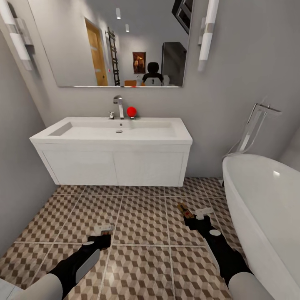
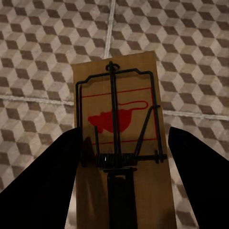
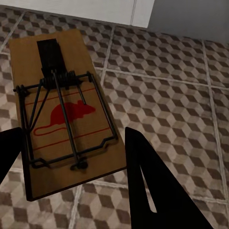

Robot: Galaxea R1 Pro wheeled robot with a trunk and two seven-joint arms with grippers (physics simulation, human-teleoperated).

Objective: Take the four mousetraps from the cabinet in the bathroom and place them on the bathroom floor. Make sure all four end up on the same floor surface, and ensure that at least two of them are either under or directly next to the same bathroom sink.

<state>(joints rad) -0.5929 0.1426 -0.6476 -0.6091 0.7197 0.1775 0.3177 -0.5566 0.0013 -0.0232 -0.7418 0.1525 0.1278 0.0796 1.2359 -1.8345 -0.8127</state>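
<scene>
Each hand is clamped on one mousetrap, both held above the bathroom floor (image 1: pixel 141 216) in front of the sink (image 1: pixel 112 133). The left hand (image 1: pixel 104 230) holds its mousetrap (image 2: pixel 119 119) by the long edges, and the right hand (image 1: pixel 196 216) holds the other mousetrap (image 3: pixel 67 109) in the same way. I judge the boards light, stiff and thin, so they can slip or turn. The wire spring parts look delicate; the bare wooden edges are the safer place to grip.
</scene>
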